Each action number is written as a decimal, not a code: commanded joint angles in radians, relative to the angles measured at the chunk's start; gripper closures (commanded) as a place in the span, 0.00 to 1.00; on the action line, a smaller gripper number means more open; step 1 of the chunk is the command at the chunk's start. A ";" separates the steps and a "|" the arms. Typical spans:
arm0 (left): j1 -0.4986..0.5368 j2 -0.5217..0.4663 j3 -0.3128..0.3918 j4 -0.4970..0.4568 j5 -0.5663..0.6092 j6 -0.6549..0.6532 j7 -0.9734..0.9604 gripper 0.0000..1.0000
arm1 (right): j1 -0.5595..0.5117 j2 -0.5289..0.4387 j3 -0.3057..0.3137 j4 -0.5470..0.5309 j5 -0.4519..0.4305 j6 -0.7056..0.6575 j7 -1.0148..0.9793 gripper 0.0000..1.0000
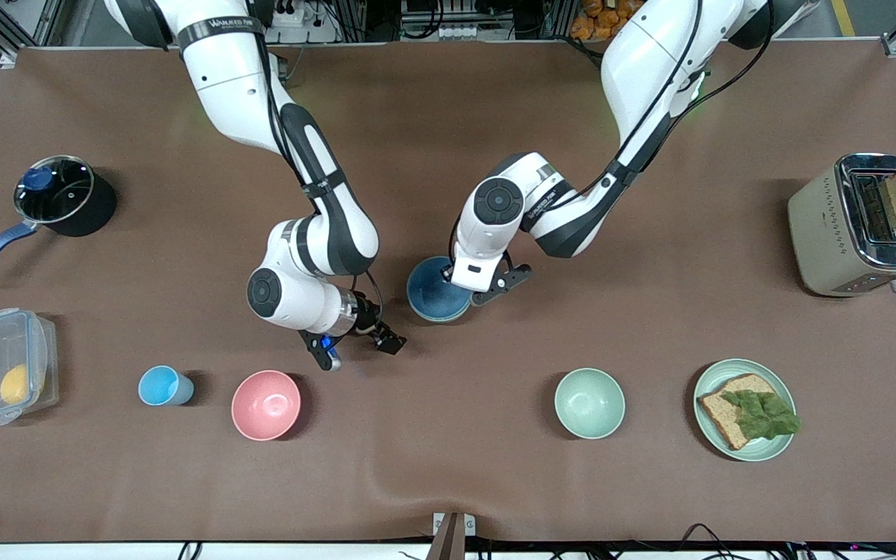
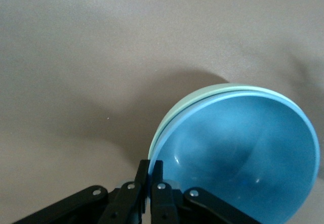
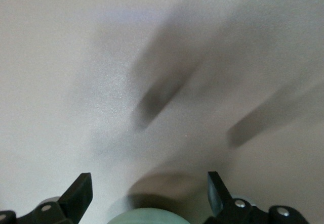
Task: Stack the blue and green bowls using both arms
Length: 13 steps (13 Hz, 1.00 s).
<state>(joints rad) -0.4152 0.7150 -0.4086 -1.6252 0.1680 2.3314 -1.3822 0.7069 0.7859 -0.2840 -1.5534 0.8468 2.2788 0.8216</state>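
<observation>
The blue bowl point(image 1: 431, 299) sits nested in the green bowl in the middle of the table. In the front view the green bowl is hidden under it. In the left wrist view the blue bowl point(image 2: 243, 158) fills the corner and only the green bowl's rim point(image 2: 202, 93) shows around it. My left gripper point(image 1: 453, 274) point(image 2: 151, 167) is shut on the blue bowl's rim, one finger inside and one outside. My right gripper point(image 1: 358, 350) point(image 3: 148, 178) is open and empty over bare table beside the stack, toward the right arm's end. A pale green curved edge point(image 3: 147, 218) shows between its fingers; I cannot tell which bowl it is.
Nearer the front camera stand a light-blue cup point(image 1: 162, 386), a pink bowl point(image 1: 265, 404), a mint-green bowl point(image 1: 589, 403) and a plate point(image 1: 728, 367) with bread and lettuce. A lidded pot point(image 1: 55, 194) and a plastic box point(image 1: 5, 373) are at the right arm's end, a toaster point(image 1: 860, 225) at the left arm's.
</observation>
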 commanded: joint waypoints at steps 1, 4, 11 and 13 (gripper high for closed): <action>-0.008 0.017 0.007 0.019 0.030 0.006 -0.029 0.67 | 0.014 0.009 0.000 0.019 0.026 0.001 0.016 0.00; -0.007 0.001 0.021 0.022 0.077 0.006 -0.024 0.00 | 0.040 0.010 -0.001 0.018 0.032 0.019 0.031 0.00; 0.143 -0.253 0.024 0.027 0.102 -0.104 0.034 0.00 | 0.019 -0.002 -0.006 0.018 0.012 -0.011 0.004 0.00; 0.214 -0.342 0.018 0.025 0.094 -0.200 0.139 0.00 | -0.018 -0.029 -0.015 0.018 0.009 -0.129 -0.099 0.00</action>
<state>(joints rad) -0.2583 0.4714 -0.3840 -1.5621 0.2485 2.2020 -1.3113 0.7320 0.7850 -0.2983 -1.5429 0.8577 2.2427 0.7980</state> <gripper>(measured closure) 0.000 0.000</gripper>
